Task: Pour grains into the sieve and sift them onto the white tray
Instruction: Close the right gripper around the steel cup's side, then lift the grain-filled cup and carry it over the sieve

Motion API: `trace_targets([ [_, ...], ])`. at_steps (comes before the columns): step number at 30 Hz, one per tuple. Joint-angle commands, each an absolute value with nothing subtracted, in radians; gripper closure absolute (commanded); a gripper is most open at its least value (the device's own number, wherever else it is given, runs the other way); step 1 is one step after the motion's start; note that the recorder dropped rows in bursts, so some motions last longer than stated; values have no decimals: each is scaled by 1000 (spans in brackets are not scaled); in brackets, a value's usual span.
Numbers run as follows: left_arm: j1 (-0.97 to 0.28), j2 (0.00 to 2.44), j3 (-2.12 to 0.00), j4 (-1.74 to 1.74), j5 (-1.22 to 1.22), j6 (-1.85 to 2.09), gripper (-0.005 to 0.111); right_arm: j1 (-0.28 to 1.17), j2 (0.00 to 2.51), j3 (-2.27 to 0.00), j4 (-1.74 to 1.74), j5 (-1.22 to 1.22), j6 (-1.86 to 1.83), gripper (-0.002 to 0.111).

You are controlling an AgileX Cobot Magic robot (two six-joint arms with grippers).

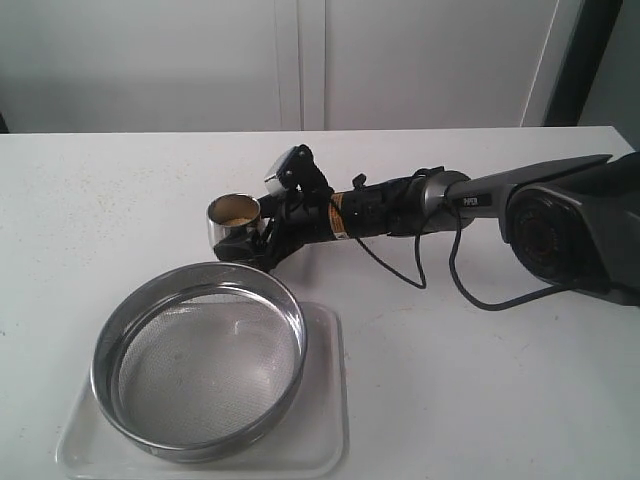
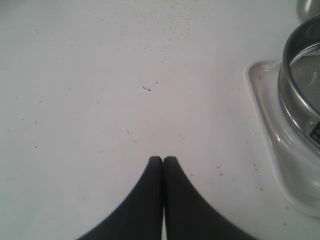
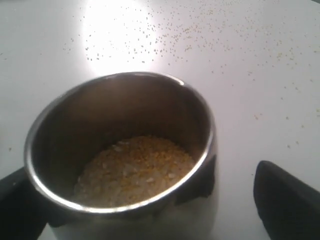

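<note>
The sieve (image 1: 200, 360) sits empty on the white tray (image 1: 325, 440) nearest me. Behind it the grains (image 3: 135, 167) lie in the cup (image 1: 233, 222), with my right fingers (image 3: 285, 200) wide open astride it. My left fingers (image 2: 155, 200) are pressed together, holding nothing. I judge this the grasp step: close, lift, tip.

Exterior camera high, looking down across table (image 1: 480, 380), left wrist camera low over it, sharing sieve (image 2: 292, 90) and white tray (image 2: 272, 135) edge, right wrist camera tight over cup (image 3: 125, 105)
</note>
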State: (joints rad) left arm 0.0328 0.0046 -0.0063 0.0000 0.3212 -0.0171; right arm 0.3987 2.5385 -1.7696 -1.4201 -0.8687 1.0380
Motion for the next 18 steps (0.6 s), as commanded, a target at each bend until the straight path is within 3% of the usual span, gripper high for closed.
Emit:
trace_targets([
  [1,27,0,0,0,330,-18,107,399,2538,-1780,-1404,-862,1025,11],
  [12,27,0,0,0,330,-18,107,399,2538,-1782,-1402,-837,1020,25],
  [15,27,0,0,0,330,-18,107,399,2538,-1782,-1402,-835,1007,44],
  [18,27,0,0,0,330,-18,107,399,2538,-1782,-1402,-835,988,78],
])
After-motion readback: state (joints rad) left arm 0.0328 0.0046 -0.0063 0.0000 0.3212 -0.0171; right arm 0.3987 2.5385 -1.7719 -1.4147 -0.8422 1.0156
